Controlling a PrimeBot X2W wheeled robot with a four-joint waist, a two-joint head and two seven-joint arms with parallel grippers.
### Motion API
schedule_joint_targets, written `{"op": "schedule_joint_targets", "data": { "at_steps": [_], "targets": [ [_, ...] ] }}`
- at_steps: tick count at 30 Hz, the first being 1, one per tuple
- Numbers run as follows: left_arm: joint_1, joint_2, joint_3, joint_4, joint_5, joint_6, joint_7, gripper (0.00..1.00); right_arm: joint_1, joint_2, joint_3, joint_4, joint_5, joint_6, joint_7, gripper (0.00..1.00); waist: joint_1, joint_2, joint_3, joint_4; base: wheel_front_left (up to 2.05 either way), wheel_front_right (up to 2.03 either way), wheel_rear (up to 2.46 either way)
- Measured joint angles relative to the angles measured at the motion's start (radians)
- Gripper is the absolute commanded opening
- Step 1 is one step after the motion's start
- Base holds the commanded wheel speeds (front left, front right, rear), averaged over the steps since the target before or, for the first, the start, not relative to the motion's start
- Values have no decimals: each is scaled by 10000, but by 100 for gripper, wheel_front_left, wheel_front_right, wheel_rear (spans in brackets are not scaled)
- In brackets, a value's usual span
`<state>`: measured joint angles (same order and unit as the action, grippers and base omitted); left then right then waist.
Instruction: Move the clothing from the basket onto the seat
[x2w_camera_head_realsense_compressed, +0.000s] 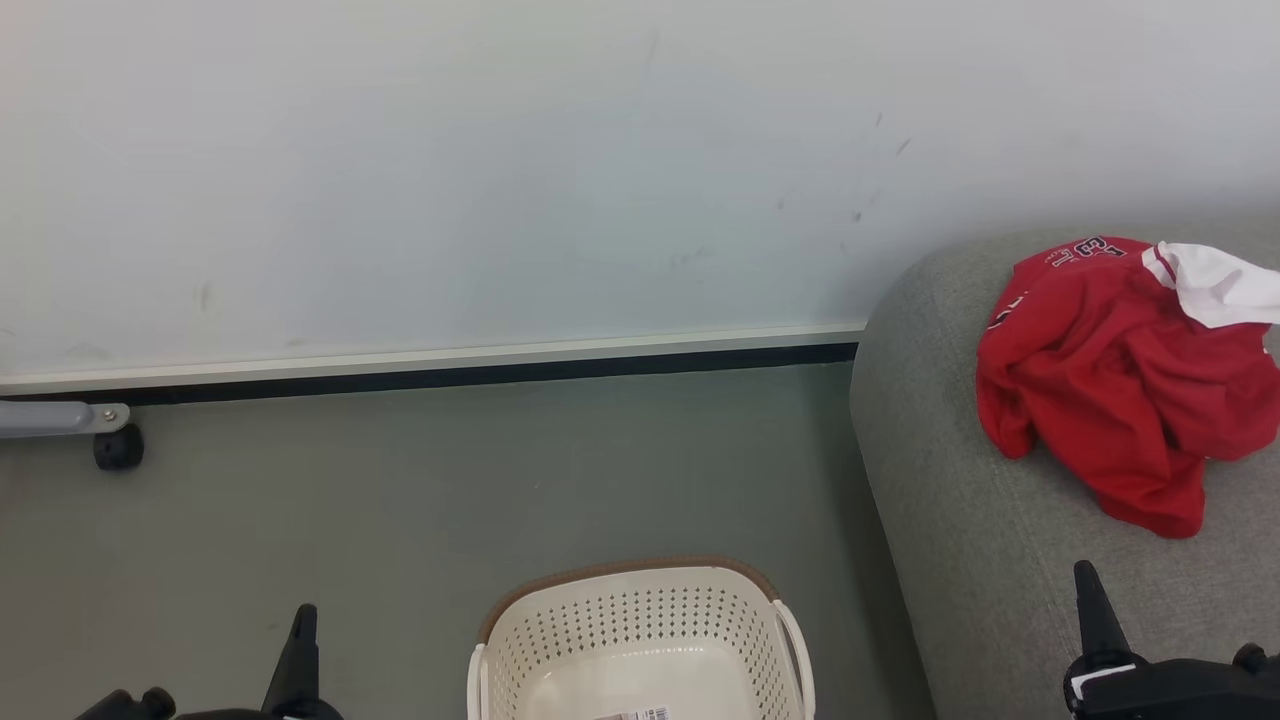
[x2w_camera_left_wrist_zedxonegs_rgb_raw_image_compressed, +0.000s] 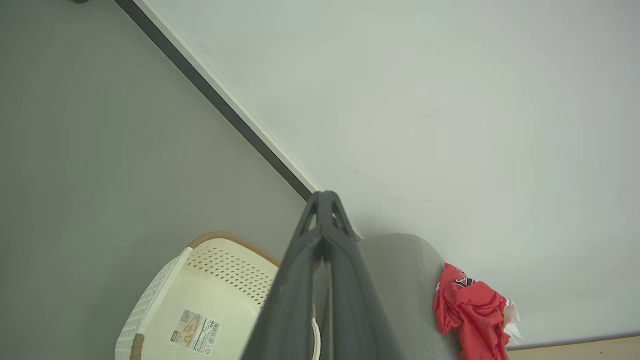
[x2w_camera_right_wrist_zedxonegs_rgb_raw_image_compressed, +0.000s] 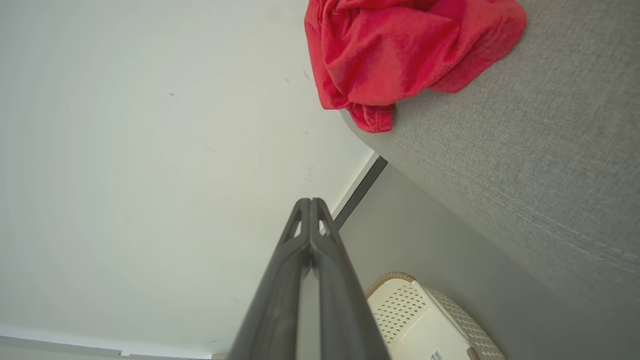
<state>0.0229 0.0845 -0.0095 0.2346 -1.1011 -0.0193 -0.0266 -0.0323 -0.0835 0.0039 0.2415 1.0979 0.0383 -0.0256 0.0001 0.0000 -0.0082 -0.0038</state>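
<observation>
In the head view, the red clothing lay crumpled in a soft heap at the right of the frame, on top of the seat. A white panel with a striped edge stuck out at the heap's upper right, and dark-and-white lettering showed along its top. Whether the heap was one garment or two could not be told. The seat was a light grey sofa in coarse woven fabric with a rounded corner. In the right wrist view a stitched seam ran along its side.

The basket stood on the floor at the bottom centre, just left of the seat. It was oval, made of cream plastic, with walls pierced by rows of small holes and a brown rim along the far edge. Its smooth bottom carried a barcode label.

The left hand rose from the lower left, over the floor. The right hand rose from the lower right, over the seat, below the clothing and apart from it. Each wrist view showed its two long dark fingers pressed together into one tapered point, clenched on nothing.

A pale matt wall with faint scuffs filled the upper frame, and a dark baseboard ran under it. A small black caster on a grey metal leg sat at the far left.
</observation>
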Motion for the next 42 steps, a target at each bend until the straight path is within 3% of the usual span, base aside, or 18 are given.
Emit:
{"op": "schedule_joint_targets", "data": {
  "at_steps": [42],
  "targets": [
    [-1023, -408, 1005, 594, -4982, -1045, 1402, 0, -600, 384, -1373, 570, 4976, 821, 1390, 0, 0, 0, 100, 37, 0, 0, 0]
  ]
}}
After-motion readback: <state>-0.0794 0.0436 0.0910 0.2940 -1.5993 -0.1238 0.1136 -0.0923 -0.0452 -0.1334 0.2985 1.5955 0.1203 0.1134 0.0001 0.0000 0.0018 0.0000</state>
